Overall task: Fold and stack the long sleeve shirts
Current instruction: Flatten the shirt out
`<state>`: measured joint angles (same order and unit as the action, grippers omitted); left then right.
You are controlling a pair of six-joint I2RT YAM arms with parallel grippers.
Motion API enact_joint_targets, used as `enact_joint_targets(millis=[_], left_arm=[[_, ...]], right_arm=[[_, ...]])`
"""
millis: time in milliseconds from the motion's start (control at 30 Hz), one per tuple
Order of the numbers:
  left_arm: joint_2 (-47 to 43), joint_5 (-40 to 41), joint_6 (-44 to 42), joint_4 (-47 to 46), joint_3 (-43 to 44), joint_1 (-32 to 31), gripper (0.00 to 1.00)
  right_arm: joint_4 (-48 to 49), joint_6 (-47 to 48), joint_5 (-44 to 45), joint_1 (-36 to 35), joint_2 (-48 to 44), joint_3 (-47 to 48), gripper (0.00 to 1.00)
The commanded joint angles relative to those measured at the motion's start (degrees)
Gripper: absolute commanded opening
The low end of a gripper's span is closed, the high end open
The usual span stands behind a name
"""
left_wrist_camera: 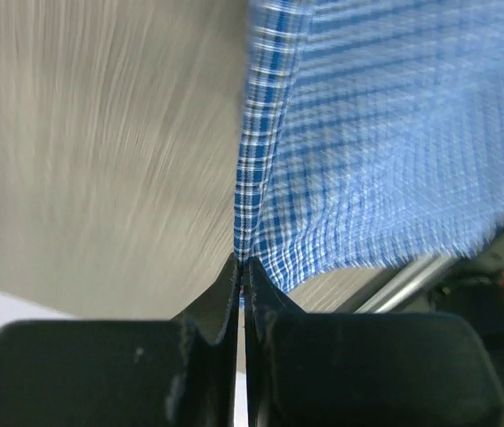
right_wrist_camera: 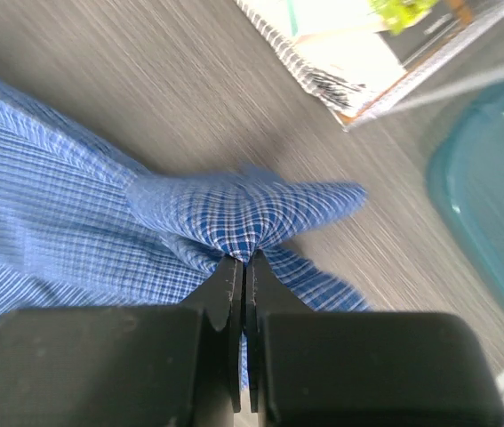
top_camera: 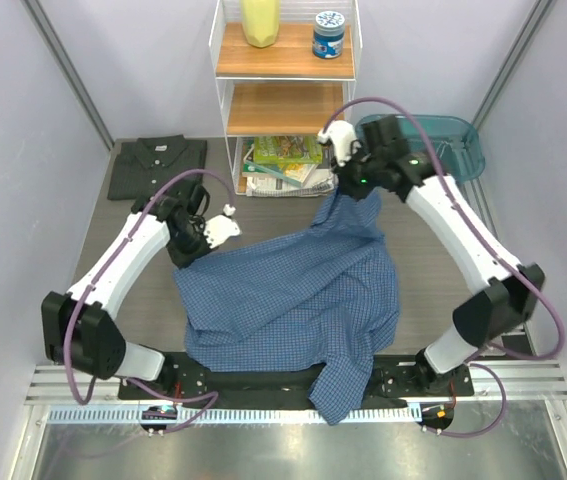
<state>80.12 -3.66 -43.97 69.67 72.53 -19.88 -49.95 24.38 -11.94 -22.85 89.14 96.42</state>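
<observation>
Blue checked shirt (top_camera: 293, 300), centre frame, pinched tight by left gripper (left_wrist_camera: 241, 260) at its left edge and right gripper (right_wrist_camera: 247, 258) at upper right; charcoal shirt (top_camera: 156, 165) folded, upper left.

blue fine-checked shirt (top_camera: 293, 295), plain charcoal shirt (top_camera: 157, 165), teal tub (top_camera: 453, 140)

Table (top_camera: 273, 215) layout
Centre, draping over near edge: spread shirt (top_camera: 293, 300); far left: folded shirt (top_camera: 156, 165); far centre: shelf rack (top_camera: 285, 100); far right: tub (top_camera: 460, 145).
</observation>
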Motion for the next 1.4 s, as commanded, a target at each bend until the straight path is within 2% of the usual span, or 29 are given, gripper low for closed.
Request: enact_joint_targets(millis=[0, 67, 300, 467, 567, 600, 667, 700, 733, 833, 867, 933, 1033, 1200, 1367], left_arm=[[2.66, 7.96, 6.61, -13.75, -2.74, 6.95, 0.00], [4.25, 7.88, 6.70, -17.97, -2.40, 8.88, 0.00], [13.91, 9.99, 9.41, -26.60, 1.64, 9.68, 0.00], [21.29, 8.50, 15.57, -28.45, 6.20, 12.05, 0.00], [23.41, 7.80, 18.39, -28.62, 7.71, 13.37, 0.00], [23.77, 7.62, 18.56, -28.80, 7.89, 13.64, 0.00], [24.03, 7.70, 18.74, -29.15, 7.71, 14.25, 0.00], [24.47, 7.44, 18.65, -29.15, 7.54, 14.60, 0.00], [24.65, 7.27, 18.74, -29.06, 7.62, 15.04, 0.00], [25.09, 6.30, 18.65, -28.80, 7.89, 15.75, 0.00], [25.18, 6.04, 18.22, -28.71, 7.89, 15.75, 0.00], [25.18, 5.24, 18.04, -28.71, 8.06, 15.84, 0.00], [25.26, 3.84, 17.42, -28.27, 7.98, 15.75, 0.00], [26.40, 1.82, 16.28, -27.57, 8.06, 15.75, 0.00], [26.85, 1.11, 15.67, -26.08, 8.24, 15.84, 0.00]], right_arm=[[10.82, -4.51, 10.70, -4.12, 4.63, 0.25, 0.01], [12.68, -5.48, 13.86, -4.31, 6.99, 2.09, 0.01], [14.53, -5.75, 12.91, -5.71, 11.04, 4.92, 0.01], [16.11, -6.98, 9.84, -12.12, 15.00, 3.95, 0.01], [16.47, -7.33, 10.62, -16.33, 19.65, 6.84, 0.03], [13.77, -7.24, 9.06, -16.70, 20.80, 8.42, 0.08], [9.11, -6.11, 5.28, -16.00, 22.30, 12.47, 0.33], [5.78, -5.49, 0.65, -15.21, 21.34, 12.30, 0.45], [4.79, -4.35, -2.70, -14.16, 17.85, 9.51, 0.67], [4.78, -4.08, -14.22, -6.18, 10.81, 1.87, 0.86], [4.60, -4.25, -16.51, -3.28, 7.48, 0.53, 0.88], [3.46, -3.55, -21.34, 4.28, 5.52, -2.45, 0.87], [2.15, 0.46, -19.09, 9.65, 5.42, -5.79, 0.77], [3.28, 8.12, -18.73, 12.30, 10.50, -9.50, 0.65], [2.59, 16.74, -21.80, 11.87, 16.49, -5.82, 0.64]])
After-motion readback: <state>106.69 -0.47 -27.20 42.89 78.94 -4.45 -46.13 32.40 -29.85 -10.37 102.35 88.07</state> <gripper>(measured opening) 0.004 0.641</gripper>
